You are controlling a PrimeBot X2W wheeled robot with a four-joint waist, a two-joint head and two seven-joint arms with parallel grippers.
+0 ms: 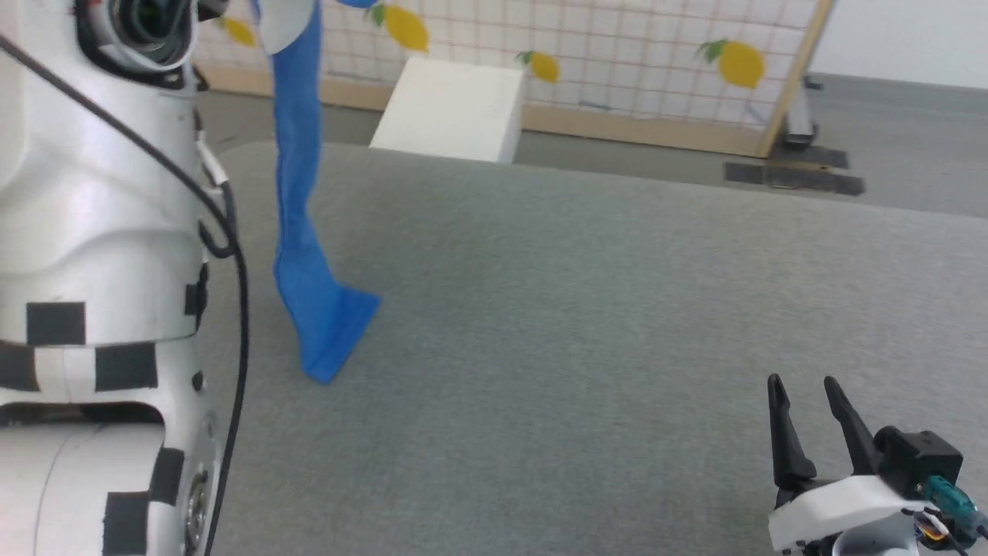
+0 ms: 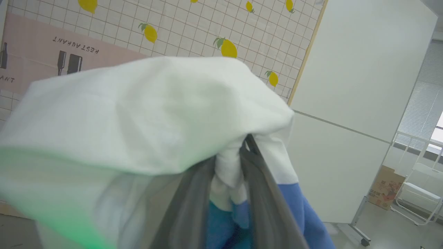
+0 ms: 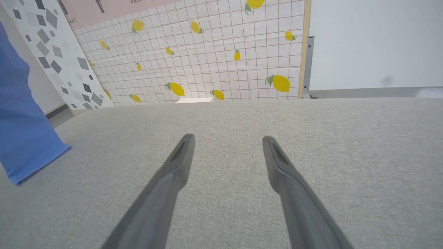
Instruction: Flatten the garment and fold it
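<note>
- The garment [image 1: 309, 309] hangs at the far left, held up high. Its blue sleeve [image 1: 297, 177] trails straight down, and the cuff seems just to brush the grey padded table [image 1: 617, 324].
- The left gripper [image 2: 231, 155] has its fingers drawn narrow on a bunched wad of white cloth, right where the white meets the blue.
- The right gripper [image 1: 803, 386] sits low at the near right, some way above the table. Its fingers are spread wide and hold nothing.
- To my eye the shirt is thin, light and floppy. It will swing, twist and sag rather than keep any shape, but it shouldn't slip much between the pads.
- A wad held at one point will never hang flat. I'd take it at two spots well apart, such as the shoulder seams or the hem corners, so it can be laid out square.
- The robot's pale left arm [image 1: 93, 193] and its loose cable [image 1: 239, 293] sit just beside the dangling sleeve, which could snag there.
- A white box [image 1: 451, 108] leans beyond the table's far edge, against a lemon-print screen [image 1: 633, 46]. It is well apart from the cloth.
</note>
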